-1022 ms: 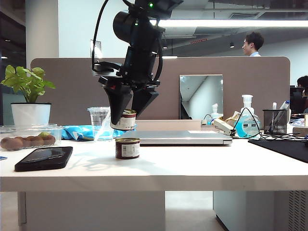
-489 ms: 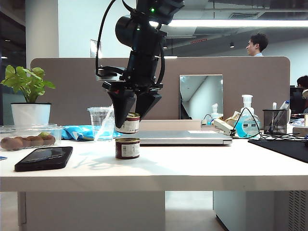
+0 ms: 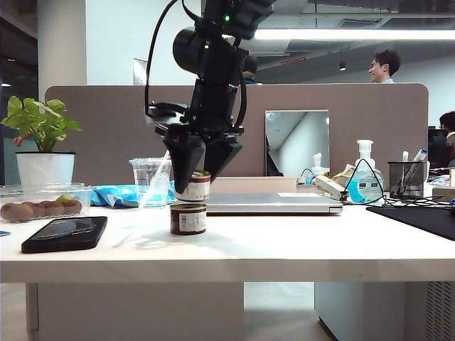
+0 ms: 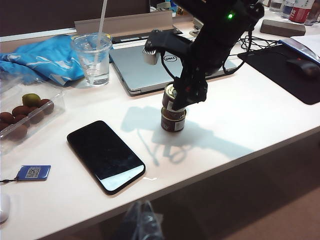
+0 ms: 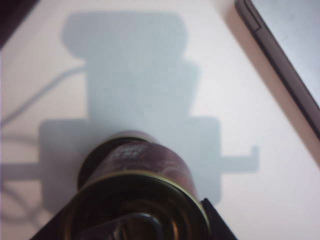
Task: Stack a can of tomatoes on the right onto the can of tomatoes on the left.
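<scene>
A can of tomatoes [image 3: 188,219] with a dark red label stands on the white table [image 3: 284,245]. Right over it hangs a second can of tomatoes [image 3: 196,187], slightly tilted, its bottom rim almost on the lower can's lid; I cannot tell if they touch. My right gripper [image 3: 197,182] points down and is shut on this upper can. The right wrist view shows the held can's lid [image 5: 135,210] with the lower can [image 5: 137,155] just beyond it. In the left wrist view my left gripper [image 4: 145,220] hangs off the table's front edge, fingers together, holding nothing.
A black phone [image 3: 64,233] lies left of the cans. Behind them are a closed laptop [image 3: 266,204], a plastic cup with a straw [image 3: 147,181] and a blue cloth [image 3: 114,195]. A fruit tray [image 3: 39,202] and plant [image 3: 43,142] stand far left, a black mat [image 3: 419,217] far right.
My right gripper has come down and slightly to the right with its can, from a little above the standing can to just over its lid.
</scene>
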You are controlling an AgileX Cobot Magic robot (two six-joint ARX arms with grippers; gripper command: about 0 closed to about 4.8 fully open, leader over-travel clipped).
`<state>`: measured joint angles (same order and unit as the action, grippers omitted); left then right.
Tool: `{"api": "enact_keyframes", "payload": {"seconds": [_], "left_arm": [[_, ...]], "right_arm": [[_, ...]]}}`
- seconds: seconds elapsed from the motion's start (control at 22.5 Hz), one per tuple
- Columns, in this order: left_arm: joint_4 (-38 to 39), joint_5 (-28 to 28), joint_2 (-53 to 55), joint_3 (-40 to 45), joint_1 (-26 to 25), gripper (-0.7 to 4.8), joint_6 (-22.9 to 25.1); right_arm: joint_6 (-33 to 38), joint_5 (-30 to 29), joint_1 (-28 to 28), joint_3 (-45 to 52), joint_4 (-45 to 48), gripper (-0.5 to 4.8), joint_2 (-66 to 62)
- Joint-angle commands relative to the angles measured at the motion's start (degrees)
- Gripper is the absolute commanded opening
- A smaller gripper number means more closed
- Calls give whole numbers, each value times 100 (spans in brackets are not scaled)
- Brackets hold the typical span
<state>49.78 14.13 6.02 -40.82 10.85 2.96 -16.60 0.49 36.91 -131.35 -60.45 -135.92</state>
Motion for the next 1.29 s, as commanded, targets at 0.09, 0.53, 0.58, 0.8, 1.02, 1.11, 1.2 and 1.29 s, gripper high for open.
{"api": "enact_keyframes", "payload": {"seconds": [0.09, 0.53, 0.58, 0.8, 1.02, 1.11, 1.2, 1.29], "left_arm": [[-57, 20, 0, -22, -2, -2, -2], [-55, 20, 0, -22, -2, -2, -2], [-55, 20, 0, -22, -2, -2, -2], [-55, 20, 0, -22, -2, -2, -2], [-59, 20, 0, -22, -2, -2, 0], [-57, 17, 0, -22, -2, -2, 2], [-59, 15, 0, -22, -2, -2, 2], [-59, 17, 0, -22, -2, -2, 0]], "right_arm": [[13, -52, 26, -28, -61, 242, -42], [17, -61, 31, -28, -127, 390, -111], [17, -59, 31, -28, -131, 408, -111], [15, -55, 42, -31, -197, 479, -107], [15, 55, 175, -31, -651, 479, 26], [11, 197, 289, -31, -702, 479, 210], [11, 264, 374, -31, -688, 479, 400], [74, 260, 507, -31, -730, 380, 761]]}}
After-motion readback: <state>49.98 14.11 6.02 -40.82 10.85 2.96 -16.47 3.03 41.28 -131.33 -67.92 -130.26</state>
